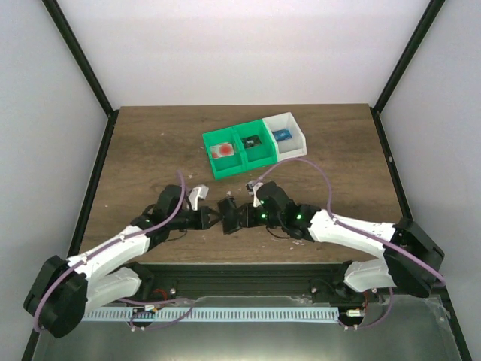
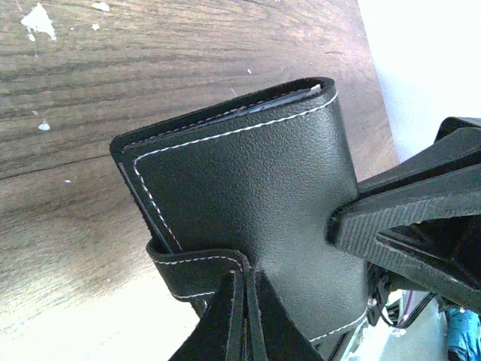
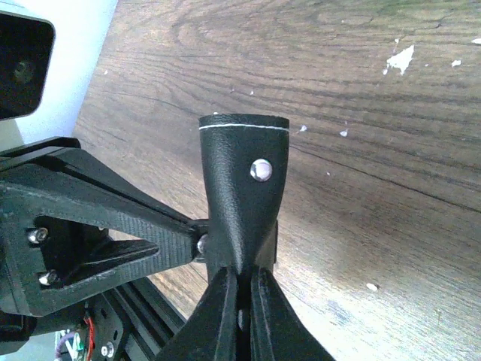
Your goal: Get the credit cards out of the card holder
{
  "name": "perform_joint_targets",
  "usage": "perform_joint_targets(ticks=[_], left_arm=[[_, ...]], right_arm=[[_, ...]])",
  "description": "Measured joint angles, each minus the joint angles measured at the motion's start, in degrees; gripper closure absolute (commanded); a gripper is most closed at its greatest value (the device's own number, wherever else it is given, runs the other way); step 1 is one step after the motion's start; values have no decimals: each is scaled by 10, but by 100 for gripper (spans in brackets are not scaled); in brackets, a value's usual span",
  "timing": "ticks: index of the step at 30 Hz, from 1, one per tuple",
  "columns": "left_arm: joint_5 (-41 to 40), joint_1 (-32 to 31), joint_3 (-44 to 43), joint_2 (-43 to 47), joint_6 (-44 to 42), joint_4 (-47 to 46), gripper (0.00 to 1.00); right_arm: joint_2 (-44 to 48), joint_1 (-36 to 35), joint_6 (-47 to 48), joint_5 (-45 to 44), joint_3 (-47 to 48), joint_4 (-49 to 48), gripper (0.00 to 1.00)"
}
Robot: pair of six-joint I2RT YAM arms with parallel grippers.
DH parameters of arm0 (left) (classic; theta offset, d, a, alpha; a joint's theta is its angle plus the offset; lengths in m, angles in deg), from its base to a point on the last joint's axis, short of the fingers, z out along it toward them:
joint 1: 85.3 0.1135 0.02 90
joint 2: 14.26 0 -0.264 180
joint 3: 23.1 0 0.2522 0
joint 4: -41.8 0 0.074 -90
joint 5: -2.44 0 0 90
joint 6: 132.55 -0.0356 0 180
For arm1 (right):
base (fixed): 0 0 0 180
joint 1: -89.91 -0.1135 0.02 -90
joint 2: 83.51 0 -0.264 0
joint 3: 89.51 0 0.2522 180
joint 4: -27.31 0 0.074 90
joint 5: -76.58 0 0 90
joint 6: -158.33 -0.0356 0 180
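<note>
Holder (image 2: 248,180) hangs near the front edge of the table (image 1: 150,150); we see the left gripper (image 2: 244,274) closed on its strap (image 2: 195,263) and the right gripper (image 3: 242,274) closed on its flap (image 3: 244,173).

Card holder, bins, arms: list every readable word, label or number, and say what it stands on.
No text can be read in any view.
The card holder shows only white stitching, no print.
Whatever lies in the green bin and the white bin is too small and blurred to read.
</note>
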Motion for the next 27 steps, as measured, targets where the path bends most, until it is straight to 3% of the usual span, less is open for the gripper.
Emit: perform_joint_targets(ticks=[10, 11, 14, 16, 23, 27], left_arm=[[-40, 2, 16, 28, 0, 49, 100], [-42, 2, 16, 31, 1, 52, 100], [-43, 2, 16, 36, 3, 52, 100], [-39, 2, 16, 37, 6, 42, 100], [7, 2, 53, 63, 46, -26, 100], [13, 2, 55, 85, 61, -45, 100]], right_arm=[[1, 9, -8, -20, -52, -5, 99], [1, 10, -8, -20, -52, -7, 93], [-5, 12, -6, -21, -52, -15, 60], [-14, 12, -8, -28, -51, -9, 50], [-39, 10, 16, -50, -20, 62, 38], [-38, 5, 26, -45, -6, 66, 37]])
